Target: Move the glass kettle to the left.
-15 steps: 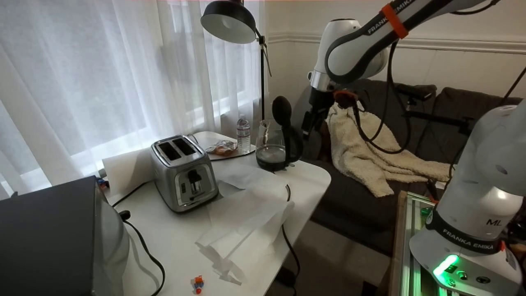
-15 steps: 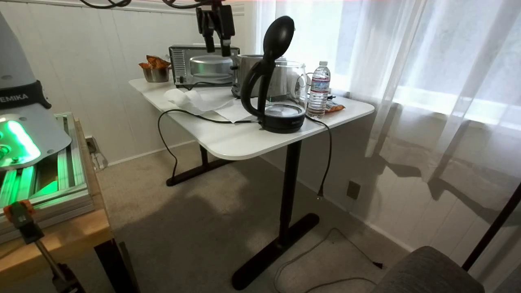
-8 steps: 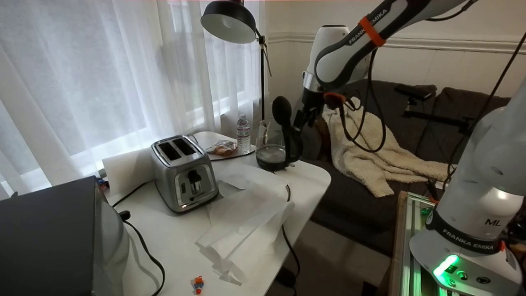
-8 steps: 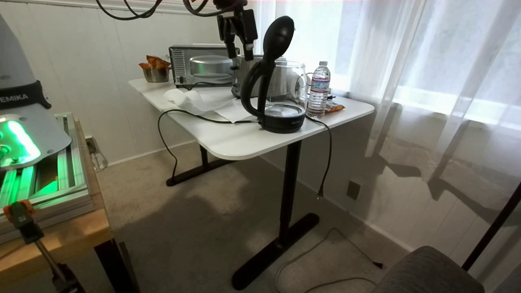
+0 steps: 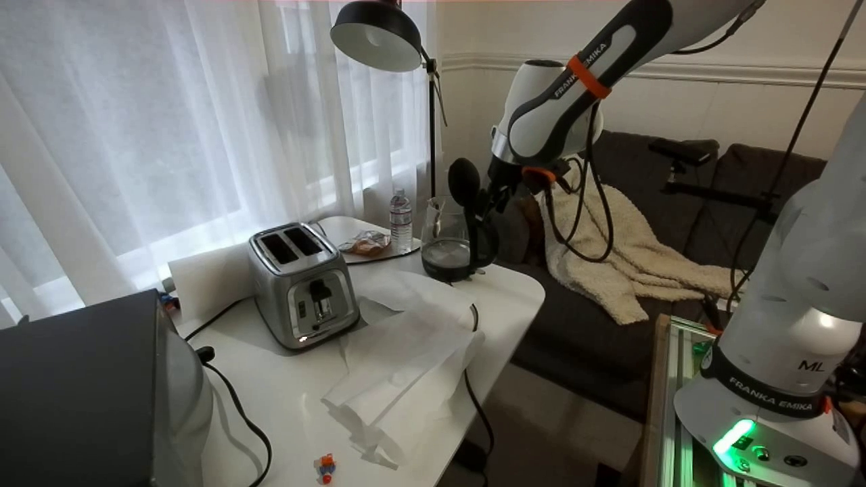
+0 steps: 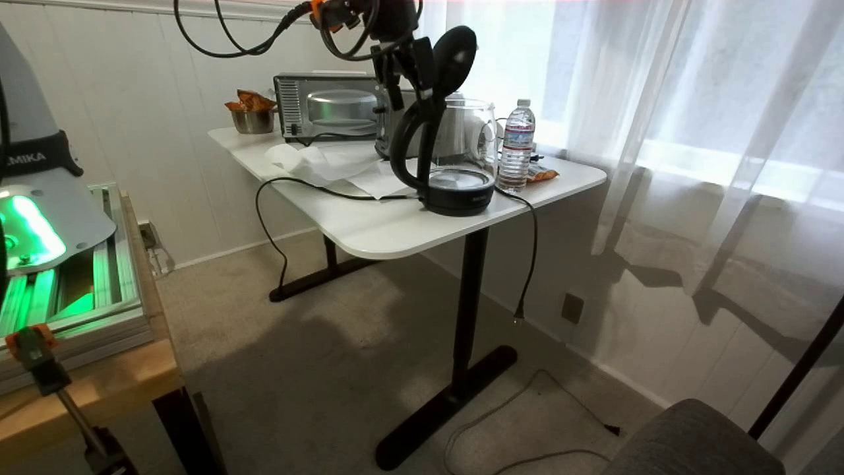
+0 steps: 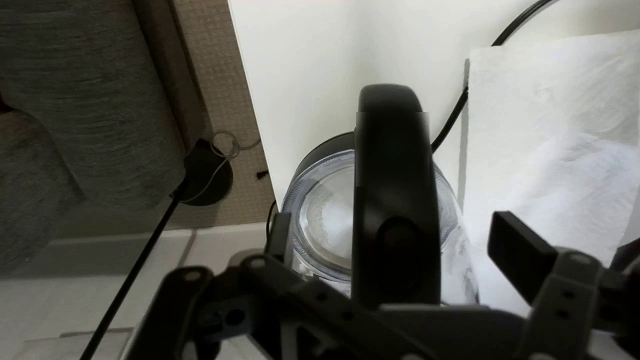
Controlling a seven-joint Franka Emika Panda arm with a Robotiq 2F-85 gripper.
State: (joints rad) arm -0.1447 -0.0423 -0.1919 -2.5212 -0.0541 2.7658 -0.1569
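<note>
Gripper point(image 7: 395, 235) close to the upper part of the glass kettle point(image 6: 461, 178), jaws spread well apart, with the black handle point(image 7: 395, 165) between them in the wrist view and a gap showing on each side. At far left in an exterior view, a dark-topped toaster oven point(image 5: 81, 385) on the white table point(image 5: 507, 304). Next along, a silver two-slot toaster point(image 5: 304, 284), upright, and, lower down, a tiny orange-and-blue object point(image 5: 327, 467), too small to name. Then a crinkled packet point(image 5: 369, 242), a black-shaded lamp point(image 5: 375, 37) rising beyond the table, and an upright water bottle point(image 5: 400, 220). Nearer the camera, loose white paper point(image 5: 406, 331) spread across the tabletop. Just right of the bottle, the kettle, standing upright on its dark base point(image 5: 443, 272) near the table's rounded corner, black lid point(image 5: 464, 182) raised. Farther right, beyond the table, a dark sofa point(image 5: 575, 352) with a cream fleece blanket point(image 5: 588, 277) draped over it. At far right, the arm's white base point(image 5: 805, 429), with a green light glowing.
</note>
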